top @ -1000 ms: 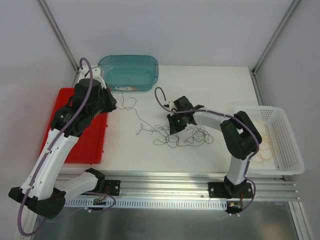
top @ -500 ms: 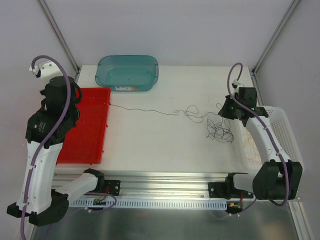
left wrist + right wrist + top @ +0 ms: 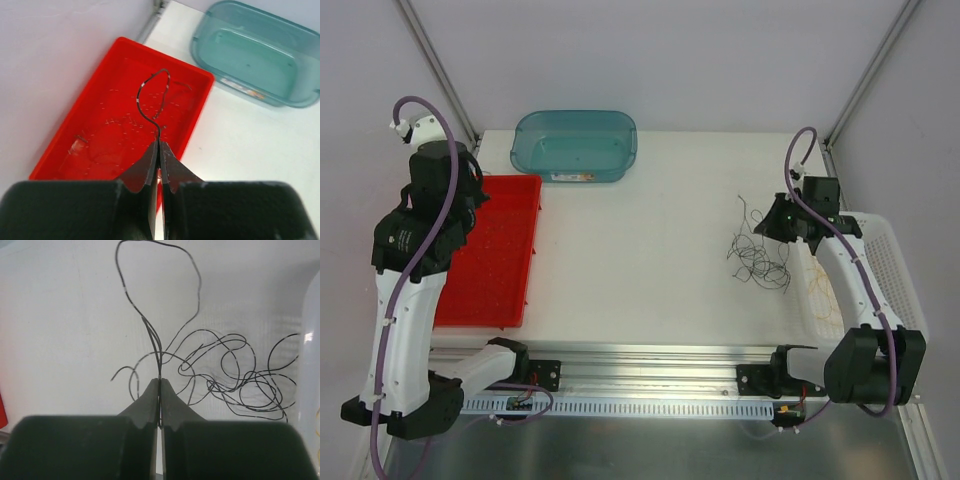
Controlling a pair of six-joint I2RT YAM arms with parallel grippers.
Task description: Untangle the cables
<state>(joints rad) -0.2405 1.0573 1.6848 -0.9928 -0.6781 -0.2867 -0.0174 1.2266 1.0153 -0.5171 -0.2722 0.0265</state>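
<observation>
Thin dark cables (image 3: 760,262) sit knotted on the white desk (image 3: 640,250), the right gripper (image 3: 159,382) pinched shut on some strands and the left gripper (image 3: 159,146) pinching one loose piece (image 3: 149,97) over the red plastic tray (image 3: 90,130); tugging hard could tighten the knot.

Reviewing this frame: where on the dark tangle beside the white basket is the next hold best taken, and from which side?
Likely the loose strand poking out of the tangle at its far edge, approached from the open table on its left. It stands clear of the knotted loops, while the white basket and the right gripper, shut on other strands, crowd the right side.
</observation>
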